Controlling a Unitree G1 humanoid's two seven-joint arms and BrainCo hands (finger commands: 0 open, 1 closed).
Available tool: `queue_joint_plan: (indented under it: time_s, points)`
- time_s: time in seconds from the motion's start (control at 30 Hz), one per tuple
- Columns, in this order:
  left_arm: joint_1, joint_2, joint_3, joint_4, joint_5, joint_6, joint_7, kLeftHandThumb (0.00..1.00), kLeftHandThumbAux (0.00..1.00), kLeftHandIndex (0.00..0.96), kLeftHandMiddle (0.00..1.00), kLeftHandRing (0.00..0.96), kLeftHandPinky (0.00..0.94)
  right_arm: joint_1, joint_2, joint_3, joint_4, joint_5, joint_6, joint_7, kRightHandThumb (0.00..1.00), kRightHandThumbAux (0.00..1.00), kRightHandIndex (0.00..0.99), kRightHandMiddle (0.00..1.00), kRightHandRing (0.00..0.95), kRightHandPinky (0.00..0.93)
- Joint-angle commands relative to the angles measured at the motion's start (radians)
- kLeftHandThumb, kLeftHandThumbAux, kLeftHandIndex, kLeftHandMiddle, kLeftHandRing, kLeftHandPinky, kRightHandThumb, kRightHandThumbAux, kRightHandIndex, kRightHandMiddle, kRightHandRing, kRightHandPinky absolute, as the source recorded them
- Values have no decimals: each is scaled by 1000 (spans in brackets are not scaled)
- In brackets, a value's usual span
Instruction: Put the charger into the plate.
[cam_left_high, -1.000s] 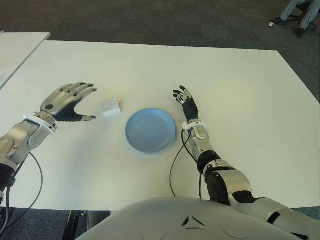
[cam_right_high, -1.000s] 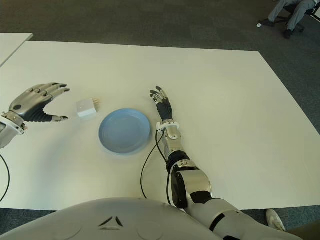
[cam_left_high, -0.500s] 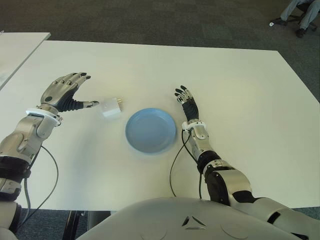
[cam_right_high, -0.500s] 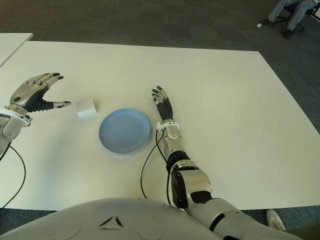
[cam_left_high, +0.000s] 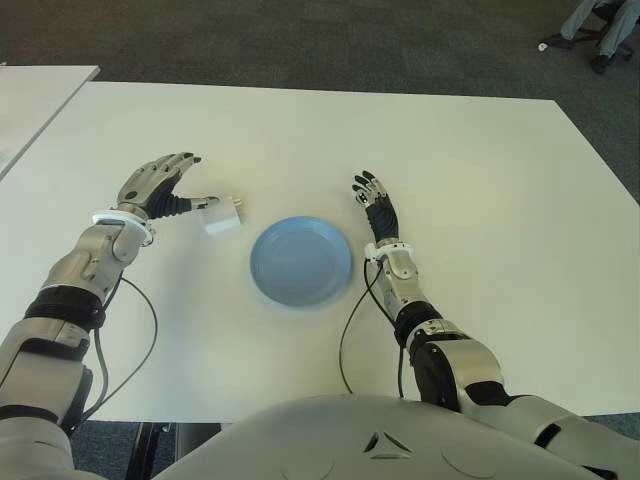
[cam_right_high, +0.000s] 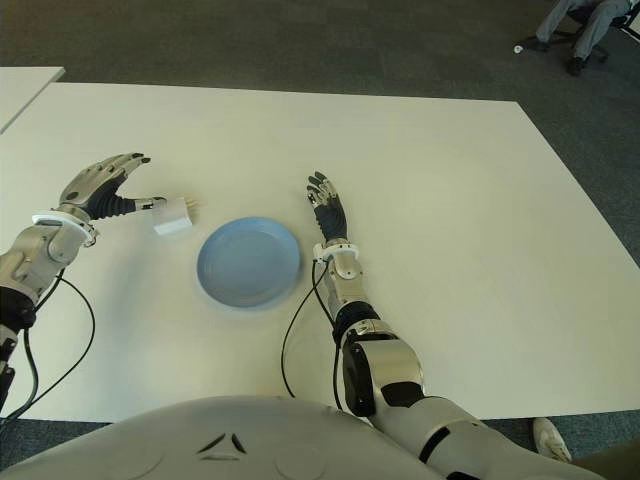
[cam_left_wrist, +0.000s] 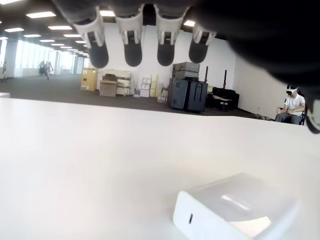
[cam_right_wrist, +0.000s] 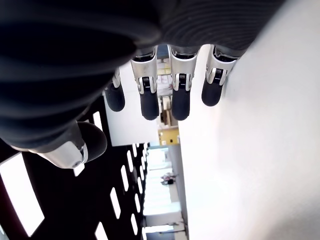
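The left hand (cam_left_high: 160, 185), fingers spread (holding nothing), could nudge the charger (cam_left_high: 220, 216) toward the plate (cam_left_high: 301, 261).

Charger (cam_left_wrist: 235, 210) cut by left wrist view's edge; left hand (cam_left_high: 160, 185) thumb contact with it unclear.

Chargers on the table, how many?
1. The white charger lies on the table left of the blue plate, just off the open left robot hand. None seen elsewhere; the right robot hand holds nothing.
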Motion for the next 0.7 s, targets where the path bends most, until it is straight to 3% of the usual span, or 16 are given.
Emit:
queue_joint_plan:
  time_s: [0.03,0.37,0.7]
  points:
    - [-14,-28,-27,36,11,19,-31,273,259,0,0,0,8,26,15,-5,29,3,47,-12,0,490,95,132,105,78]
    - [-36,-63,-71,84,30,71,-47,250,235,0,0,0,0,29,19,-4,19,0,60,-47,0,497,50,46,32,34]
    - [-40,-78,-122,75,45,131,-151,233,199,0,0,0,0,31,32,-13,13,14,60,-80,0,490,24,18,10,51]
